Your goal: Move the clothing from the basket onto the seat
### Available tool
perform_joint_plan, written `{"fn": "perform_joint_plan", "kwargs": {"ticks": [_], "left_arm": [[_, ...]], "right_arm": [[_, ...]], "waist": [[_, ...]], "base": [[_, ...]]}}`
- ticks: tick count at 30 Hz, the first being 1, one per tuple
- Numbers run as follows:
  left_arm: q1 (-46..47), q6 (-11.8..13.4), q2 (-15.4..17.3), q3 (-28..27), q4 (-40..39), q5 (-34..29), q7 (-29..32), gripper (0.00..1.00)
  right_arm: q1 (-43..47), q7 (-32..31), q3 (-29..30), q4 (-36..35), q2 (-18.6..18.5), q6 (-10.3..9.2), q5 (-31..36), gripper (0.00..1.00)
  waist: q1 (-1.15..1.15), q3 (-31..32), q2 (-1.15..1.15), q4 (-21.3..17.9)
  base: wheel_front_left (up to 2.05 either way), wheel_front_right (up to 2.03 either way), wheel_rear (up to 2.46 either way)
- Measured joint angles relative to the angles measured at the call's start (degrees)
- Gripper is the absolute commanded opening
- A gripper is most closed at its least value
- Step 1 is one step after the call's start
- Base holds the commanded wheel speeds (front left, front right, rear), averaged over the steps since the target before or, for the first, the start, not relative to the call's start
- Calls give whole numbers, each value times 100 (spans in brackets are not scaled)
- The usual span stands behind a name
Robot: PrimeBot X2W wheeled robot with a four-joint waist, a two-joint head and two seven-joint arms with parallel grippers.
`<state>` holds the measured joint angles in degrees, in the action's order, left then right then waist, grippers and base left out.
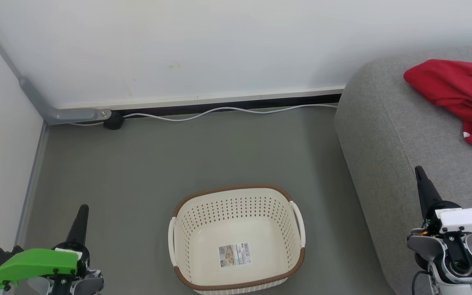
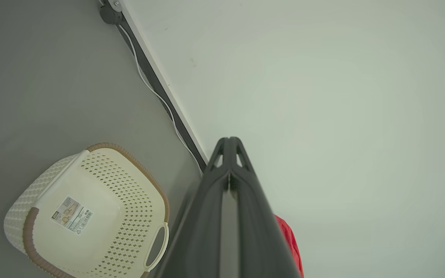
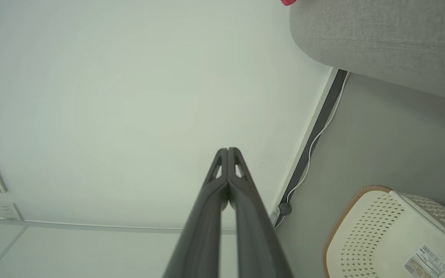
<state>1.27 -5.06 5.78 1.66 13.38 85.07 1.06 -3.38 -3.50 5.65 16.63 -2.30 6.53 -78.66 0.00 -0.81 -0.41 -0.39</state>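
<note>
Head view: the basket [image 1: 236, 189] stands on the floor with no garment in it, just a paper label [image 1: 234, 255] on its bottom. The clothing [image 1: 461, 94] lies in a red heap on the seat [image 1: 383, 135], well apart from the basket, up and to its right. By my judgement the move is done, or as good as done (nothing red shows in or around the basket). What may be left is no more than parking the arms. The left end effector [image 1: 82, 213] hangs to the left of the basket, clenched and carrying nothing. The right end effector [image 1: 420, 174] is to the basket's right, in front of the seat's rounded arm, likewise clenched and empty-handed.

Left wrist view: the left end effector [image 2: 229, 143] has its two dark fingers pressed together with nothing between them. The basket [image 2: 137, 173] sits to its lower left, bare inside, and a strip of the clothing [image 2: 290, 239] peeps out on the far side of the fingers from the basket.

Right wrist view: the right end effector [image 3: 228, 152] is pinched tight on nothing and points at the wall. The basket [image 3: 346, 216] is at the lower right, and the seat [image 3: 381, 38] is above it, with a sliver of the clothing [image 3: 288, 2] at its edge.
</note>
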Motion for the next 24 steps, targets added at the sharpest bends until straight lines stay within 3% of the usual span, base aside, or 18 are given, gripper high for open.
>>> {"fn": "perform_joint_plan", "kwargs": {"ticks": [16,24], "left_arm": [[133,-156,-153,-303,183,882,286,0],[145,-157,-162,-315,211,905,291,0]], "right_arm": [[-16,-297,243,-18,3,8,-1261,0],[-23,-311,248,-22,5,19,-1277,0]], "waist": [[0,66,0,38],[0,66,0,38]], "base": [[0,0,0],[0,0,0]]}}
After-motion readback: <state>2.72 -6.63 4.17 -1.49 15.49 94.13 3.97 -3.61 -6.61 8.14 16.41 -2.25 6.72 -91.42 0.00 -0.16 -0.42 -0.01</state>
